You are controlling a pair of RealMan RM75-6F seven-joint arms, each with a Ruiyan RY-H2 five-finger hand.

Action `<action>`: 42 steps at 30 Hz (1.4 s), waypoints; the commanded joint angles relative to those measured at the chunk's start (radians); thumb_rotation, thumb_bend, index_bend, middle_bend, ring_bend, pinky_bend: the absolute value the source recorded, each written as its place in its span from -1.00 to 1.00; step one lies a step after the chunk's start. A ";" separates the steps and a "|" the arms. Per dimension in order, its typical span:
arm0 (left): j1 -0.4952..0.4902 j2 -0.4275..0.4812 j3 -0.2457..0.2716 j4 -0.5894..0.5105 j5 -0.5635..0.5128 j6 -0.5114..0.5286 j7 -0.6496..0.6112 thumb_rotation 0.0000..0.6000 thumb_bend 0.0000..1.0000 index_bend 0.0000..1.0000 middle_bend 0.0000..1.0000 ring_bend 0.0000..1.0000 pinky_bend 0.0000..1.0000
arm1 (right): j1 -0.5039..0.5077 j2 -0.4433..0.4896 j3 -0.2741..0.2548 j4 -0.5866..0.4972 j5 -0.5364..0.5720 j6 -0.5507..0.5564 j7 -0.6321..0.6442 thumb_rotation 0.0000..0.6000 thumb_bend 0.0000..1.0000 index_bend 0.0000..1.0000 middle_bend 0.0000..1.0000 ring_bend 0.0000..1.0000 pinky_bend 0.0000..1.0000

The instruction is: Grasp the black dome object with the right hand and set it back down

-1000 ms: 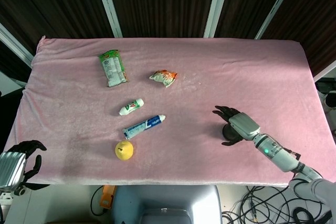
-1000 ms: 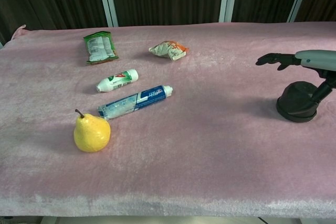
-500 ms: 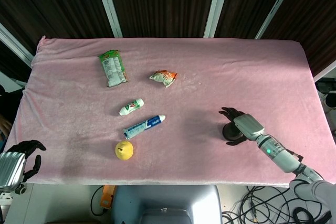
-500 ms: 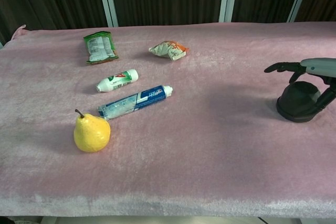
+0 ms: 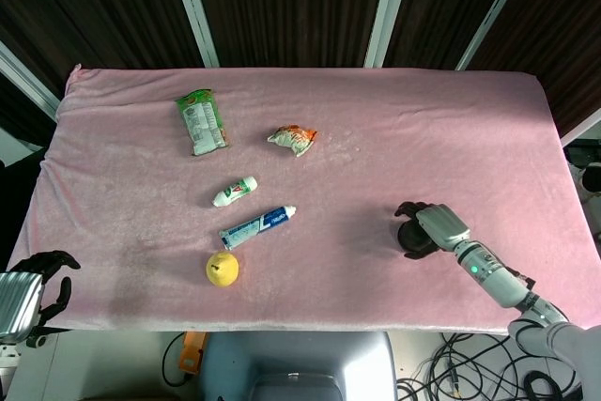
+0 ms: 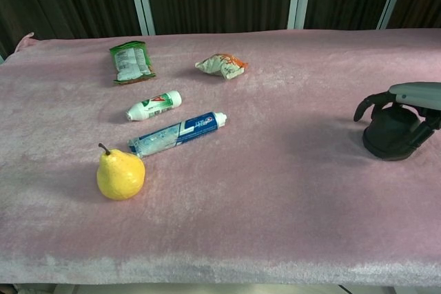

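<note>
Right hand (image 6: 398,101) hovering over dome (image 6: 391,134), fingers curling down around it, not clearly gripping yet. Dome sitting on desk (image 6: 289,191) near right edge. Advice: wrap fingers evenly around sides, close firmly, lift straight. Left hand (image 5: 38,284) idling, half-curled, holding nothing.

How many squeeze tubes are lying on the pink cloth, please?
2: a small white tube with a green and red label mid-left, and a longer blue and white toothpaste tube just in front of it, near the yellow pear.
</note>
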 commanded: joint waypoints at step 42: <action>0.004 0.000 0.001 -0.001 0.007 0.006 0.001 1.00 0.14 -0.08 -0.21 -0.31 -0.05 | -0.123 -0.151 0.164 0.147 0.004 0.469 0.257 1.00 -0.75 0.73 0.38 0.39 0.69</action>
